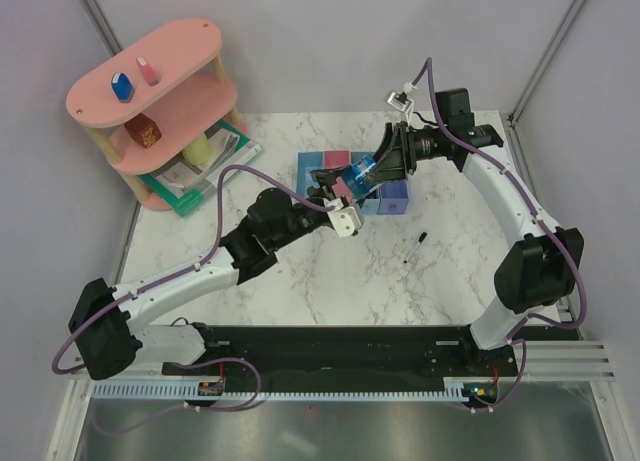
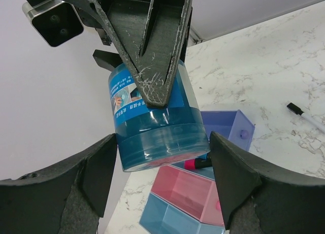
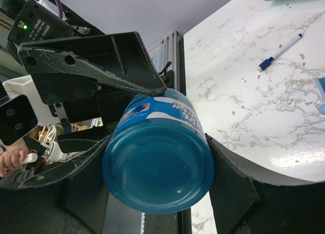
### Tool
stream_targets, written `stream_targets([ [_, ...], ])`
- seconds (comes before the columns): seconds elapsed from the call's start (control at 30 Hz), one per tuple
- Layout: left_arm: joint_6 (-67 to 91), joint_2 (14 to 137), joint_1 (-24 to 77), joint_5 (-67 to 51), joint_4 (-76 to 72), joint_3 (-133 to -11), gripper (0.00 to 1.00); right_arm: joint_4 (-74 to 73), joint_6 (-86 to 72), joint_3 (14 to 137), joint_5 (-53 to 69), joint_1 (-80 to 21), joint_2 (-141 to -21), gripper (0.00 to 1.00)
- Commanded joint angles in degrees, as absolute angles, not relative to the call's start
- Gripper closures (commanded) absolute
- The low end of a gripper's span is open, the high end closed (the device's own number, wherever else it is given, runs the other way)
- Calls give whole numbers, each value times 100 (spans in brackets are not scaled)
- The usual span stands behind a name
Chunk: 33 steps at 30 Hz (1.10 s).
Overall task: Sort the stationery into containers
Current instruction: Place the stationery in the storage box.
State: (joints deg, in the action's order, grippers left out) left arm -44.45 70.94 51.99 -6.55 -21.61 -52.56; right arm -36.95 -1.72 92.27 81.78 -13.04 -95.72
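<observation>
The round teal-blue pot (image 1: 362, 169) hangs above the row of bins (image 1: 310, 167). My right gripper (image 1: 370, 171) is shut on it; in the right wrist view the pot (image 3: 157, 173) fills the space between the fingers (image 3: 236, 186). My left gripper (image 1: 345, 193) is open, its fingers (image 2: 238, 183) flanking the pot's base (image 2: 157, 137) with small gaps. Below are the light blue (image 2: 167, 219), pink (image 2: 195, 191), blue and violet (image 2: 228, 127) bins. A pink-capped marker (image 2: 197, 164) lies in the blue bin. The thin black pen (image 1: 414, 248) lies on the table. The blue-capped marker lies on the table too.
The pink tiered shelf (image 1: 190, 56) stands at the back left. A blue eraser (image 1: 122, 86) and a pink eraser (image 1: 148, 71) lie on its top, and an orange object (image 1: 143, 131) on its lower tier. The green-edged book (image 1: 190, 193) lies under it.
</observation>
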Motion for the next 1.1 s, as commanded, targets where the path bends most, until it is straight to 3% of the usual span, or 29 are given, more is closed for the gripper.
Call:
stream_targets([
  [0.0,-4658,7172,5238,-686,-2549,-5484,21,-3551,-44,9229,8754,-1345,-9281,96],
  [0.1,-4650,7198,5230,-677,-2575,-5484,25,-3559,-44,9220,8754,-1353,-9272,97],
  [0.27,-4649,7207,5238,-651,-2584,-5484,49,-3551,-35,9185,8754,-1354,-9264,96],
  [0.3,-4649,7198,5230,-650,-2584,-5484,65,-3551,-44,9185,8754,-1354,-9272,95],
  [0.37,-4658,7190,5238,-598,-2593,-5502,78,-3542,-44,9176,8754,-1354,-9299,94],
  [0.4,-4649,7189,5238,-580,-2610,-5493,94,-3542,-44,9167,8745,-1354,-9308,93],
  [0.43,-4649,7172,5238,-563,-2628,-5502,98,-3542,-44,9158,8745,-1362,-9334,91],
  [0.67,-4658,7058,5238,-501,-2663,-5537,98,-3533,-44,9272,8745,-1362,-9501,74],
  [0.87,-4632,6952,5238,-475,-2663,-5493,98,-3533,-44,9395,8745,-1345,-9650,44],
  [1.07,-4623,6908,5238,-457,-2663,-5432,98,-3533,-44,9439,8745,-1318,-9650,24],
])
